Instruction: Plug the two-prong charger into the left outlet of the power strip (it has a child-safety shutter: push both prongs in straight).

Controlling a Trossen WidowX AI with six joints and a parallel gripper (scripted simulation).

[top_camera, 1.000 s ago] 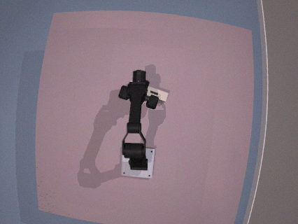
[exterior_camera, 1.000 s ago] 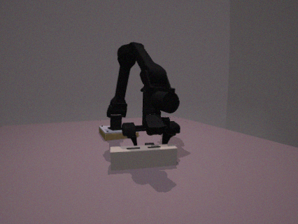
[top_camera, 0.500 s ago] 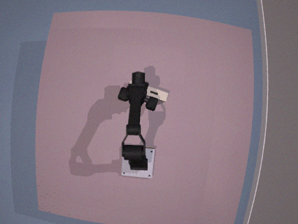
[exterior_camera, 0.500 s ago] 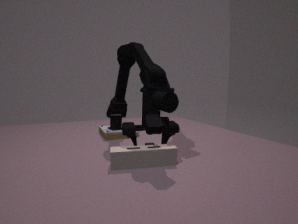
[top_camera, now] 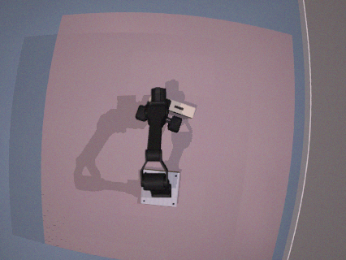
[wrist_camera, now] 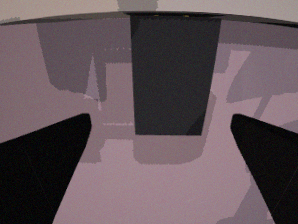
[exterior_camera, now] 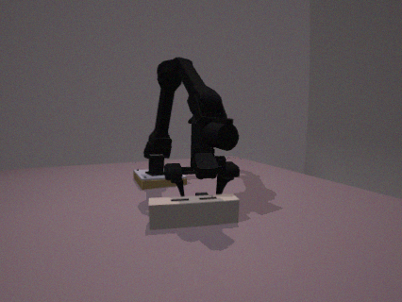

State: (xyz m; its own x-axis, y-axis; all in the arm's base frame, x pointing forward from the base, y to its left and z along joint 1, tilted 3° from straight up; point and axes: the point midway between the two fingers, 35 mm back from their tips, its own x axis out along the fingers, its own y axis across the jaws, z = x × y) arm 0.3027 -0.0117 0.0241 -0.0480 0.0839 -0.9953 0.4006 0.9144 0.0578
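Observation:
The cream power strip (exterior_camera: 193, 214) (top_camera: 186, 110) lies on the pink mat, with two dark outlet slots on its top face. The dark two-prong charger (wrist_camera: 174, 72) (exterior_camera: 202, 193) is a dark block just behind the strip on the robot's side; only its top edge shows in the exterior view. My gripper (exterior_camera: 200, 189) (wrist_camera: 161, 120) points down, low over the mat. It is open wide, with one finger on each side of the charger and a gap on both sides. In the overhead view the arm hides the charger and the strip's left end.
The arm's base plate (top_camera: 175, 191) (exterior_camera: 142, 181) sits on the mat behind the gripper. The pink mat (top_camera: 244, 162) is bordered by a blue floor (top_camera: 24, 122), and grey walls stand at the back.

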